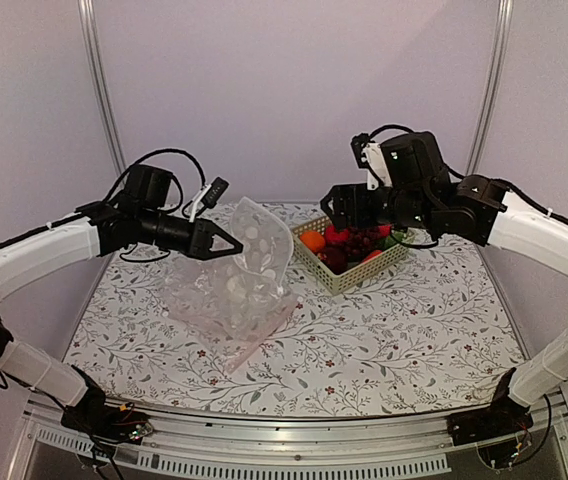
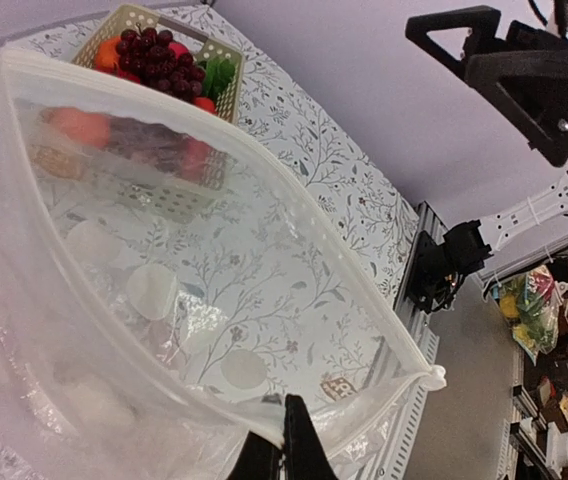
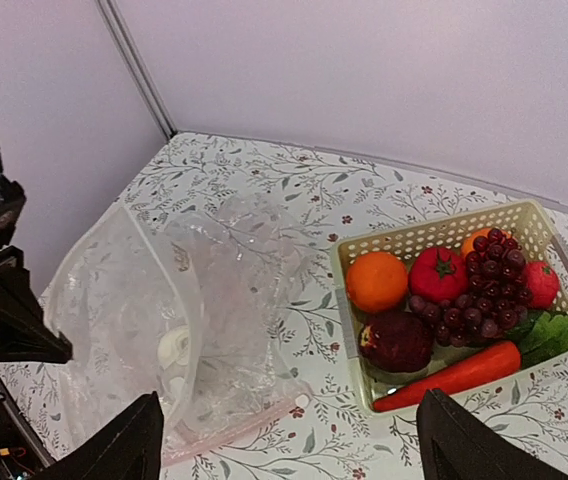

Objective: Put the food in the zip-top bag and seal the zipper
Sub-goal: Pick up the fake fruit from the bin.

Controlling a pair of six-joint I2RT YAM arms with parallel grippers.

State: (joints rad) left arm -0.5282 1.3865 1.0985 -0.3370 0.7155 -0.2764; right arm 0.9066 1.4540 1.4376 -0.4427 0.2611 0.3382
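Left fingers point(image 1: 228, 243): pinched together on the rim of the zip-top bag point(image 1: 249, 270), propping it up on the desk point(image 1: 404, 330) left of centre, mouth gaping
Right fingers point(image 1: 336, 207): wide apart, holding nothing, above the basket point(image 3: 434, 232) at far right
Food: grapes point(image 3: 489, 290) and red fruit point(image 3: 437, 275) lie in the basket, crowded by an orange point(image 3: 376, 282) and carrot point(image 3: 454, 375)
Risk, pick: the fingers may catch a neighbour or lose the round fruit
Risk, bag: the thin single-point hold may slip, so the mouth sags shut
Risk, zipper point(image 2: 264, 165): may buckle when pressed
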